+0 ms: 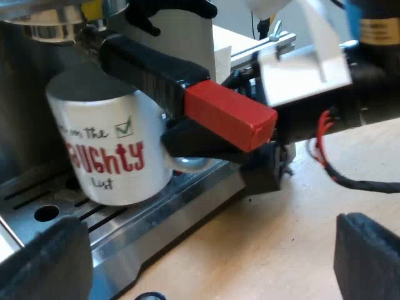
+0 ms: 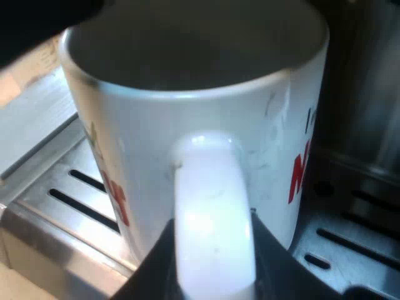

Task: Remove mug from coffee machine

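White mug (image 1: 112, 150) sat tilted on the coffee machine's drip tray (image 1: 181, 190), beneath the red-ended holder (image 1: 156, 72), right pincer (image 2: 215, 269) clamped around the mug's handle (image 2: 212, 206), left pincer (image 1: 203, 259) hung wide open, empty, above the worktop (image 1: 269, 231)

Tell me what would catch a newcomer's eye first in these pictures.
The white mug with red lettering, on the machine's drip tray under the holder's red-ended handle. Next, the right gripper, its black fingers closed on either side of the mug's handle.
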{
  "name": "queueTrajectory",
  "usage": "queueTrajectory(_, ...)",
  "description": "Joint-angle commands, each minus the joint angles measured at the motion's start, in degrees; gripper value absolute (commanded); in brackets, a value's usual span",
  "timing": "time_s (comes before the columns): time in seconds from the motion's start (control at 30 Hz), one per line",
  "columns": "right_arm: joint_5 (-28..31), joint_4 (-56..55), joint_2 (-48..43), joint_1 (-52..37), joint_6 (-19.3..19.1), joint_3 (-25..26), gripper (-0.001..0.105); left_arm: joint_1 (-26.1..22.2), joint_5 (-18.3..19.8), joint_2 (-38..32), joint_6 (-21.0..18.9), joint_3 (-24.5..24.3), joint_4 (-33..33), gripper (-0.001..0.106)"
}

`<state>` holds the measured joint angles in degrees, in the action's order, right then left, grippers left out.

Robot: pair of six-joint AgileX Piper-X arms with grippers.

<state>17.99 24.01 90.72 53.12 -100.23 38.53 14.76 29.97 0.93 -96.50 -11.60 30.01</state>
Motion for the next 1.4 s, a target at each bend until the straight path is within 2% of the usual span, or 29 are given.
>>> queueTrajectory(0.03,2.1,2.7,-2.9,0.8,0.2,-0.6,0.000,0.2,0.7,0.0,0.2,-0.1,-0.8,0.080)
queueTrajectory(0.1,2.9,2.7,-3.5,1.3,0.2,-1.4,0.000,0.2,0.7,0.0,0.2,-0.1,-0.8,0.080)
queueTrajectory(0.17,4.5,2.0,-6.6,3.1,0.2,-4.5,0.000,0.2,0.7,0.0,0.2,-0.1,-0.8,0.080)
queueTrajectory(0.4,8.2,-4.2,-13.2,6.4,0.4,-7.4,0.000,0.2,0.7,0.0,0.2,-0.1,-1.9,0.080)
queueTrajectory(0.47,8.9,-8.5,-17.2,7.2,3.9,-8.2,0.000,0.2,1.4,0.0,0.2,-0.1,-2.5,0.080)
queueTrajectory(0.6,8.8,-15.6,-21.8,7.2,5.9,-8.2,0.000,0.2,6.0,0.0,0.2,-0.1,-3.2,0.080)
queueTrajectory(0.97,9.2,-35.3,-37.8,7.2,6.6,-8.2,0.000,0.2,7.1,0.0,-2.7,-4.7,-2.8,0.080)
queueTrajectory(1.03,9.2,-37.3,-40.6,7.2,6.6,-8.2,0.000,0.9,7.1,0.0,-2.7,-5.9,-2.8,0.080)
queueTrajectory(1.13,9.2,-41.4,-44.9,7.2,9.3,-8.2,0.000,3.3,7.1,-0.1,-5.3,-7.5,-2.7,0.080)
queueTrajectory(1.27,9.2,-46.9,-50.7,7.2,11.9,-8.2,0.000,6.0,7.1,-0.1,-5.4,-9.1,-0.5,0.080)
queueTrajectory(1.4,9.2,-51.5,-55.3,7.2,12.0,-8.2,0.000,8.5,7.1,-0.1,-5.7,-9.6,-0.3,0.080)
